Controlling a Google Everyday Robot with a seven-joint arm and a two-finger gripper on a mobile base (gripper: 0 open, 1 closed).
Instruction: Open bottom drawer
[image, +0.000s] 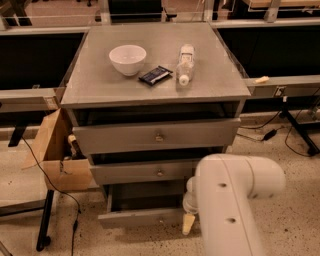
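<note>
The grey cabinet has three flat drawer fronts, each with a small round knob. The bottom drawer, the narrowest and lowest, stands pulled out a good way, its dark inside showing above its front. The top drawer and middle drawer each stand out slightly. My gripper is low at the right end of the bottom drawer's front, mostly hidden behind my white arm. I cannot see whether it touches the drawer.
On the cabinet top lie a white bowl, a dark packet and a clear bottle on its side. A cardboard box stands left of the cabinet, with a cable and a table leg on the floor.
</note>
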